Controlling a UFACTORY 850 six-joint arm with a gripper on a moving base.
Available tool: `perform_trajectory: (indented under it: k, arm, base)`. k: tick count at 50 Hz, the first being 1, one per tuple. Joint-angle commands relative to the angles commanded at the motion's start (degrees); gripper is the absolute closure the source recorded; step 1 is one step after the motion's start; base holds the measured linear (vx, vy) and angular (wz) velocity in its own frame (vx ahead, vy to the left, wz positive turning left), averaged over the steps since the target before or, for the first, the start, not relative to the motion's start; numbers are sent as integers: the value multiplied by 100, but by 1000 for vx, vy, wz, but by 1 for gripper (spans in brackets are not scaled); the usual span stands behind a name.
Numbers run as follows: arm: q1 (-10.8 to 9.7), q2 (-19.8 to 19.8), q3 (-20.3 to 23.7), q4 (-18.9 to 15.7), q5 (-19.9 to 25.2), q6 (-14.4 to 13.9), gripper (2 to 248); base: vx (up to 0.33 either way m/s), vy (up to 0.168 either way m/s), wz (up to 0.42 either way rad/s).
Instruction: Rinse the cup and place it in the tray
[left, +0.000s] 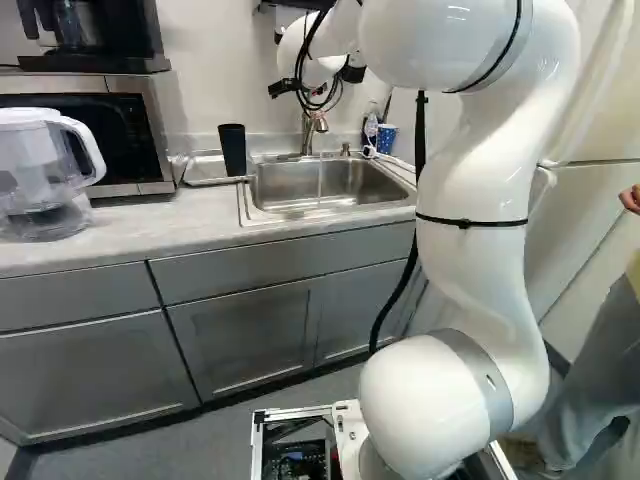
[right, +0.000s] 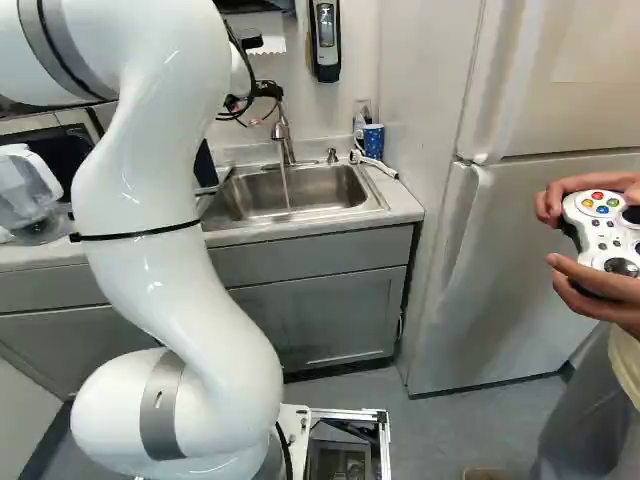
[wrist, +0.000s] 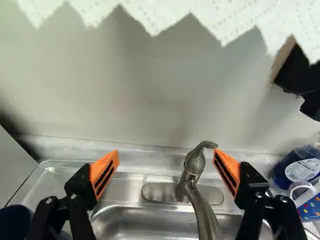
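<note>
White arm (left: 470, 240) at R of centre, L base view; its black gripper (left: 316, 82) hangs over the far side of the steel sink (left: 325, 185), near the faucet (left: 308, 132), which runs water. Dark cup (left: 232, 150) stands upright at the sink-side end of the metal tray (left: 203, 170), on the grey tabletop (left: 110, 235); can't tell if it's in or just by the tray. Clear pitcher (left: 40, 180) nearer, by the microwave (left: 150, 130).

R base view: same stream falls into the basin; blue dotted cup (right: 373, 141) on the tabletop behind the sink's R corner, fridge (right: 530, 250) beyond.

Wrist view: jaws wide open, orange pads (wrist: 104, 172) well apart, gripping nothing; faucet btwn & ahead. Dark cup, partly cut off, beside the tray-side jaw. White paper towel (wrist: 200, 12) w/ jagged edge hangs ahead.
</note>
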Motion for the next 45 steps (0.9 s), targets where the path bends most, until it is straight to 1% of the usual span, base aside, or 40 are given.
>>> perform_trajectory:
  k: [13,32,45]
  arm:
    - [1,15,-2,0,0,0,3]
    - [0,69,-146,0,0,0,3]
    - [-25,-127,-377,0,0,0,3]
  base:
    - [0,0,0]
    - [0,0,0]
    - [0,0,0]
